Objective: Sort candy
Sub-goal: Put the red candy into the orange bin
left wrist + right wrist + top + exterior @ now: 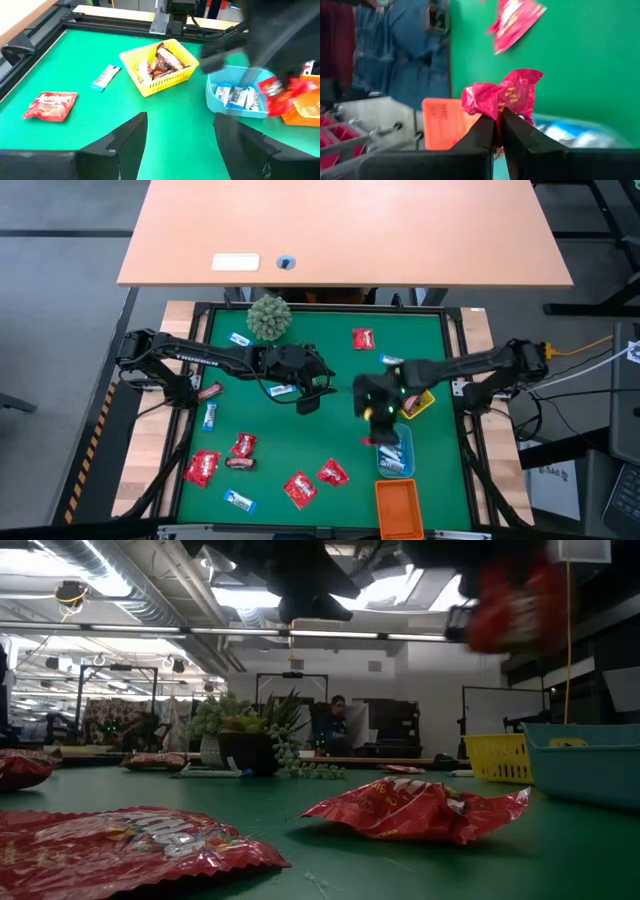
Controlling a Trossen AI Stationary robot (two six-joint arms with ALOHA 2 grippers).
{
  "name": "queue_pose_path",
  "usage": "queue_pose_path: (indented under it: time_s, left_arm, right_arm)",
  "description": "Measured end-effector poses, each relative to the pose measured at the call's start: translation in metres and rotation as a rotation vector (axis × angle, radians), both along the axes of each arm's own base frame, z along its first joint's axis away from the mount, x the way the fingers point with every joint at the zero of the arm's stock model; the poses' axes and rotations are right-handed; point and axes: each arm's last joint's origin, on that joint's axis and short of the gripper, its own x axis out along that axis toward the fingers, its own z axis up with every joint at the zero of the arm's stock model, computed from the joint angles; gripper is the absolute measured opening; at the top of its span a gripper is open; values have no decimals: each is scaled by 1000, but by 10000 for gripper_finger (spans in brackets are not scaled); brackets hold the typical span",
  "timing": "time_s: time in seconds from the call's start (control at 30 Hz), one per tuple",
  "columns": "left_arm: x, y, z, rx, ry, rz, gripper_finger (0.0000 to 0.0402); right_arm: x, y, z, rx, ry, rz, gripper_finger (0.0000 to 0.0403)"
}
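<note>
From above, the right gripper (382,420) hangs over the green table (330,370) just beside the blue tray (396,452), with the yellow tray (418,402) to one side and the orange tray (399,508) at the near edge. The left gripper (308,400) hovers mid-table near a blue-and-white sweet (282,390). Red packets (301,489) and more small sweets lie scattered across the left half, and a green plant (268,316) stands at the far edge.

At table height, a red packet in the air (512,610) shows at the top right, above the blue tray's wall (585,765). Another red packet (415,810) lies flat on the green cloth. Behind is a large workshop with strip lights, and a person sits far off.

The left wrist view shows that arm's own fingers (127,145) spread wide with nothing between them. Ahead, the yellow tray holds brown bars (162,62) and the blue one holds blue-and-white sweets (240,96).

The right wrist view shows its fingers (487,130) pinched closed on a crumpled red packet (507,95), with the orange tray beyond.

This looks like the carrying step. Since the other two trays hold the other sorts, the red one likely belongs in the orange tray, so the next move calls for reaching over it and letting go cleanly
</note>
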Motion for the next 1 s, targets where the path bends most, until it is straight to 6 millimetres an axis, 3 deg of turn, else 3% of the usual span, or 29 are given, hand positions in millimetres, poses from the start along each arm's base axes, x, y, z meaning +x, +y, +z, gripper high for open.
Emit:
queue_pose_path:
  time_s: [0.27, 0.5, 0.73, 1.0]
  left_arm:
    - [0, 0, 0, 0, 0, 1, 224]
    - [0, 0, 0, 0, 0, 0, 224]
    - [0, 0, 0, 0, -1, 0, 224]
    - [0, 0, 0, -3, -1, 2, 224]
  right_arm:
    - [-21, 63, 1, 51, 110, 119, 25]
    - [-38, 103, 1, 1, 114, 157, 25]
    - [-52, 123, -1, -53, 167, 108, 38]
    - [-55, 127, -2, -58, 181, 100, 127]
